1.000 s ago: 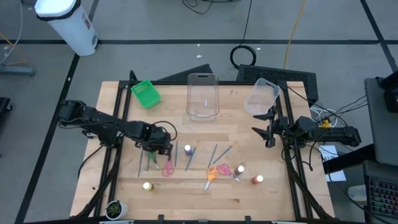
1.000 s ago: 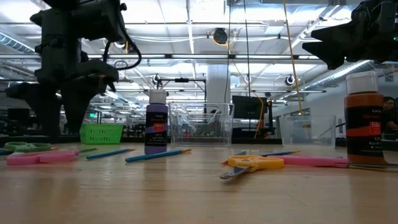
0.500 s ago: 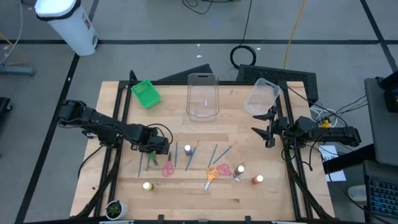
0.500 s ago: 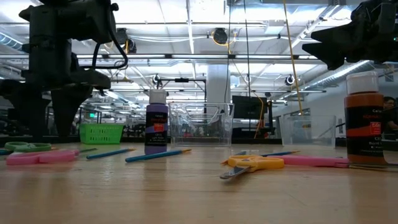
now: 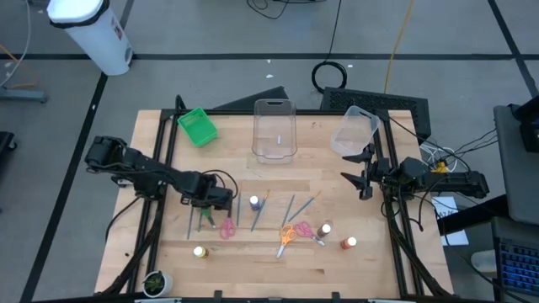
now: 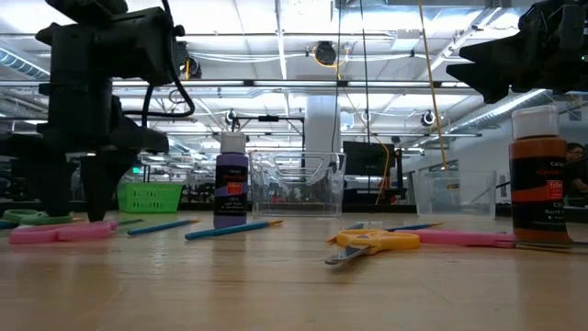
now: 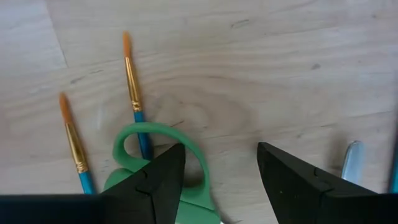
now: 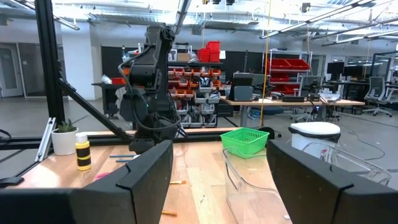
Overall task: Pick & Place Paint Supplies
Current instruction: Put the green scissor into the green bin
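My left gripper (image 7: 221, 177) points down, open, low over green-handled scissors (image 7: 155, 155) and two blue brushes (image 7: 134, 93) that lie flat on the table's left half (image 5: 206, 215). One finger stands over the green handle loop; whether it touches I cannot tell. Pink scissors (image 5: 227, 227), a purple bottle (image 5: 254, 202), more brushes (image 5: 290, 206), orange scissors (image 5: 287, 235), a yellow bottle (image 5: 200, 252) and an orange-red bottle (image 5: 347, 243) stand or lie across the table's middle and front half. My right gripper (image 5: 362, 174) waits open at the table's right edge, held level.
A green bin (image 5: 197, 126) sits at the far left. One clear tub (image 5: 274, 130) stands at the far middle and another (image 5: 354, 132) at the far right. A small potted plant (image 5: 156, 282) is at the near left corner.
My left gripper has sunk toward the table over the green scissors and has rolled somewhat about its own downward-pointing line. Its fingers stay equally far apart. Nothing on the table has moved.
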